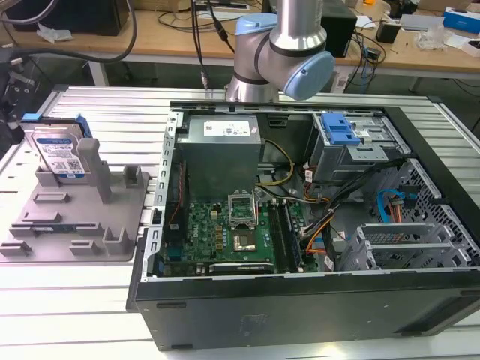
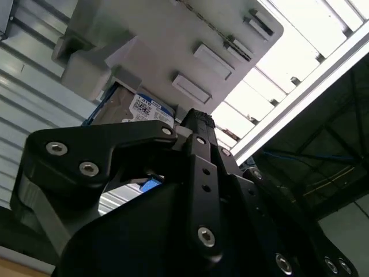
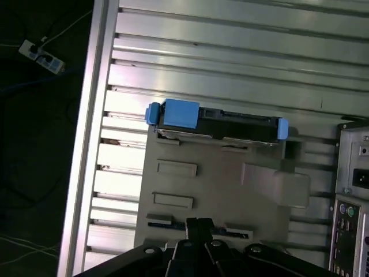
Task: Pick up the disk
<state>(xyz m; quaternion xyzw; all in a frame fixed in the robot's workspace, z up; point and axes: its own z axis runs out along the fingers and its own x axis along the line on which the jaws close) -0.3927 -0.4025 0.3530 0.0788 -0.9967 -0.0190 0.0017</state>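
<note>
Well, standing up on its thin edge in a slot of the grey tray [image 1: 75,217]: the disk [image 1: 56,154], at the tray's far end, on the exterior view's left. Label side facing the exterior camera, blue rails on its sides, a tall grey post [image 1: 94,169] just beside it. In the first wrist view, the same disk [image 3: 225,126] seen edge-on, with blue bits at both ends. Touched by nothing but the tray. Claw [image 3: 196,222] closed tight with nothing in it, apart from the disk and near the tray's other end in that view. Under the tray, a silver tabletop [image 1: 105,105] with long ridges. Just beside the tray, on the exterior view's right, an open computer case [image 1: 300,225] full of green boards and wires. Past the case's far side, the silver and blue arm [image 1: 281,45].
</note>
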